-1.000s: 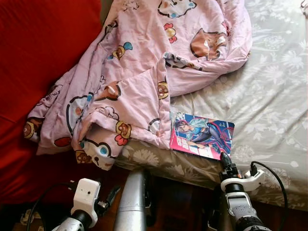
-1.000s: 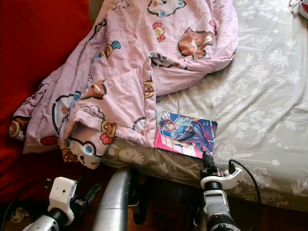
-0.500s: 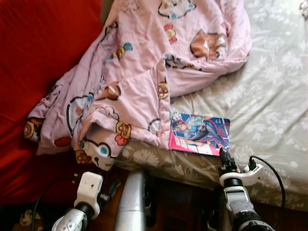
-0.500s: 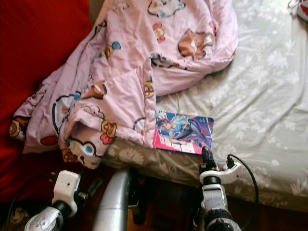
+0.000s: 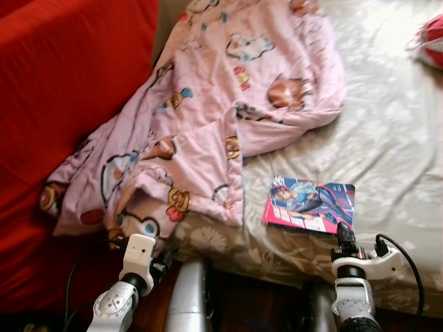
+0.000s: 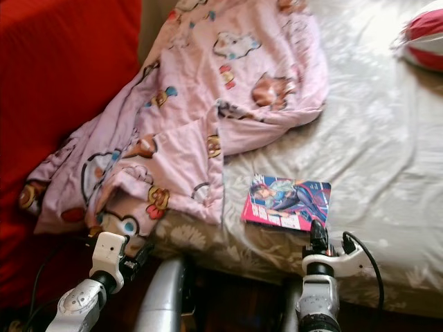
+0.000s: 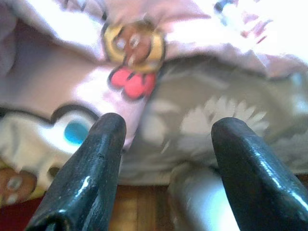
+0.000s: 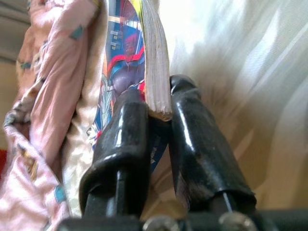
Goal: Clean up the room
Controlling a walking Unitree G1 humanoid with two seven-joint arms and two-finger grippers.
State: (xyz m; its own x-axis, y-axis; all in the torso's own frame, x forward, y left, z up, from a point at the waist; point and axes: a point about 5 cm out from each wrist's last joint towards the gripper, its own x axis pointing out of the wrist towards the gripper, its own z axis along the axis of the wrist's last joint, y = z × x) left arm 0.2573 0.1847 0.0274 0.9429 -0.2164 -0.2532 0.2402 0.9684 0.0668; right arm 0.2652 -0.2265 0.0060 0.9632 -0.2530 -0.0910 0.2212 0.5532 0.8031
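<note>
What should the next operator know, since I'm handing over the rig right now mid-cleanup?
Right hand: shut on the corner of the comic book, fingers on either side of its pages.
Left hand: open, holding nothing, low at the bed's edge by the hanging pink blanket.
The comic book is held just above the grey floral sheet near the bed's front edge, beside the blanket, already lifted.
Done: book gripped.
Left: put it away; the blanket lies crumpled, draping off the bed against the red surface; a red-and-white item sits at the far corner.
</note>
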